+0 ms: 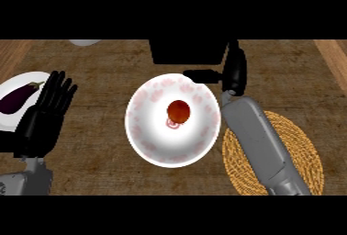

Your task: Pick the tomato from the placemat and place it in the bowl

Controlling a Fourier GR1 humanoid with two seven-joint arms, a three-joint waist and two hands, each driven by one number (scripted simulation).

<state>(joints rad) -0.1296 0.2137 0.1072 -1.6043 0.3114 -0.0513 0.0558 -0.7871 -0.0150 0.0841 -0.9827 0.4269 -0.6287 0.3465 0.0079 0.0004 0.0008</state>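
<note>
The orange-red tomato (179, 110) lies in the middle of the white bowl (150, 133) with its pink pattern, touched by neither hand. My right hand (234, 73) hovers at the bowl's far right rim, fingers straight and thumb pointing left over the rim, holding nothing. Its grey forearm crosses the round woven placemat (298, 151), which lies right of the bowl with nothing else on it. At the left my left hand (47, 112) rests open, fingers up.
A dark purple eggplant (18, 97) lies on a white plate (27, 79) at the left edge, partly behind my left hand. A black boxy shape (186, 51) sits just beyond the bowl. A white object (85, 42) peeks in at the top.
</note>
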